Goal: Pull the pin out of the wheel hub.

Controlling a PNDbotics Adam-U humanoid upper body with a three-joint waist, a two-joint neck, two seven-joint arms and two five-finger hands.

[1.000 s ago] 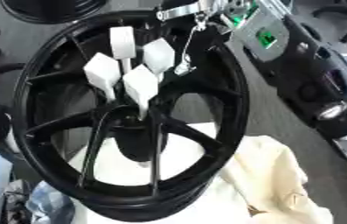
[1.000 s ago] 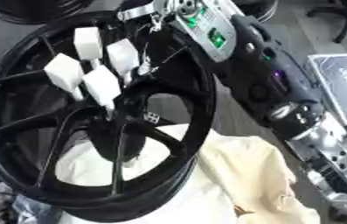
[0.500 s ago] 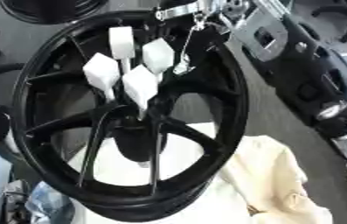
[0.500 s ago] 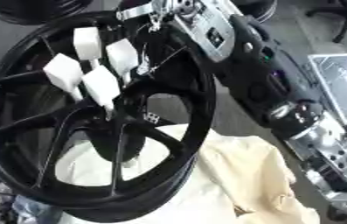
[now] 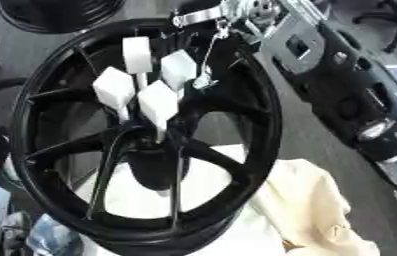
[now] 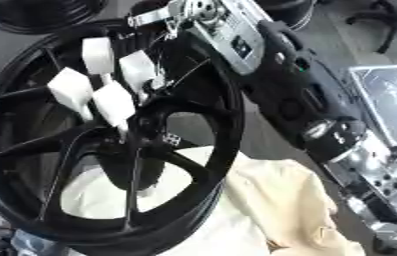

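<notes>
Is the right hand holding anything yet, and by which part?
Cannot be told: the right hand is at the wheel's upper rim, above the white-headed pins, but any hold is not visible.

1 large black wheel hub [image 5: 236, 120] fills the view, with 4 white block-topped pins [image 5: 158, 100] clustered near its centre. 1 cream cloth [image 5: 315, 205] lies beside it. 2 more black wheels sit behind. 1 robot hand [image 5: 232, 15] shows.

- A grey floor [image 5: 320, 150] is under everything.
- A cream cloth [image 5: 315, 210] lies on it.
- Two more black wheels stand far behind.
- An office chair base [image 6: 394, 25] shows at the far right.
</notes>
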